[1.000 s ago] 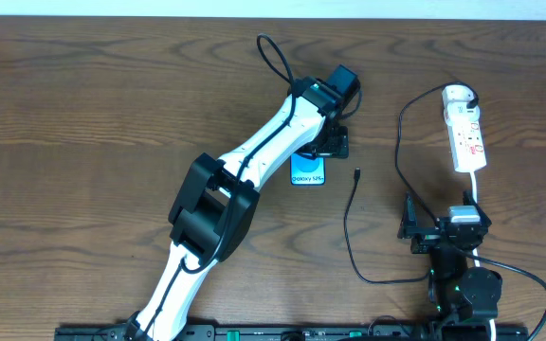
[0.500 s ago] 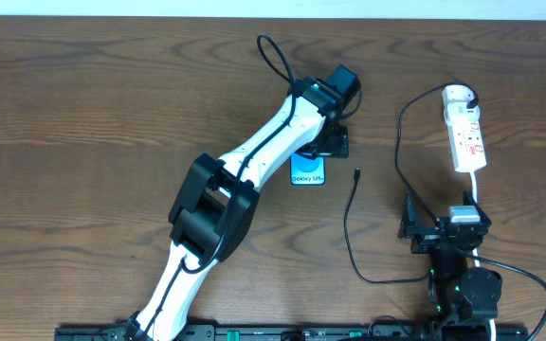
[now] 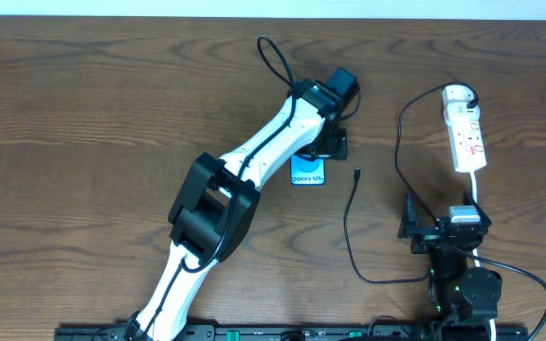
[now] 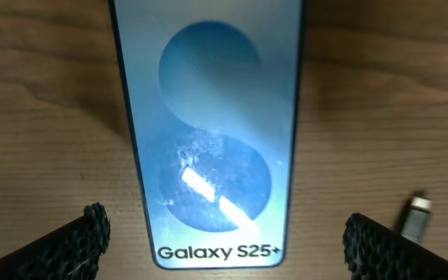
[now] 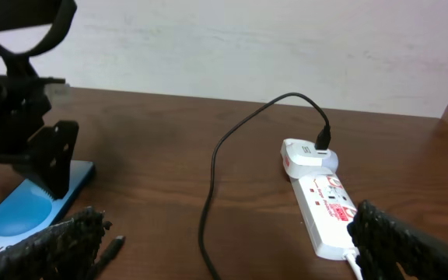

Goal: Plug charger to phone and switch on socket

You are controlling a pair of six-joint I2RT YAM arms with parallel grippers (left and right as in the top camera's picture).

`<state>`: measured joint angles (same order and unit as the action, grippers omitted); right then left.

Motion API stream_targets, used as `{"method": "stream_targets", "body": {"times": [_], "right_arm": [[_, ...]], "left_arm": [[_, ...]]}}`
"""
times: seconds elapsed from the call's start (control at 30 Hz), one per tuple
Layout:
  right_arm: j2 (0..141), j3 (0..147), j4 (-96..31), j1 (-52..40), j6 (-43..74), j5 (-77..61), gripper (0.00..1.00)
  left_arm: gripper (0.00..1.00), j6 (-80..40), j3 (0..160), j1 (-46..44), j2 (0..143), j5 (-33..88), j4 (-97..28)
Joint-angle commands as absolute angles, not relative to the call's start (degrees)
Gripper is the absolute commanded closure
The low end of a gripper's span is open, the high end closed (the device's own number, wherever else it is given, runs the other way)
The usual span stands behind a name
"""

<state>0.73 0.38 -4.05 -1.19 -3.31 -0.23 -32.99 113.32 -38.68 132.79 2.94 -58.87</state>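
Observation:
The phone (image 3: 308,171) lies flat on the wooden table, blue screen up, with "Galaxy S25+" text at its near end (image 4: 218,252). My left gripper (image 3: 324,144) hovers over the phone's far part, open, with a finger on each side of the phone (image 4: 220,241). The charger cable (image 3: 349,218) runs from the socket (image 3: 465,131) in a loop; its small plug tip (image 3: 356,174) lies right of the phone and shows in the left wrist view (image 4: 416,218). My right gripper (image 3: 448,230) is open and empty near the front, with the socket (image 5: 325,204) ahead of it.
A white adapter (image 5: 308,155) sits in the socket's far end. The white wall runs along the table's back edge. The phone also shows in the right wrist view (image 5: 22,214) under the left gripper.

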Motion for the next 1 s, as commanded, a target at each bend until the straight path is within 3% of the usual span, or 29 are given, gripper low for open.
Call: {"method": "stream_targets", "body": {"times": [0.0,0.97], "right_arm": [[0.64,0.34,-4.34,-1.06,-2.61,-0.19,0.01],[0.64,0.34,-4.34,-1.06,-2.61,-0.16,0.01]], "left_arm": [[0.02,-32.42,111.24,-38.44,133.75,1.87,-58.52],[0.02,-33.30,108.97,-38.44,133.75,1.85,-55.53]]}}
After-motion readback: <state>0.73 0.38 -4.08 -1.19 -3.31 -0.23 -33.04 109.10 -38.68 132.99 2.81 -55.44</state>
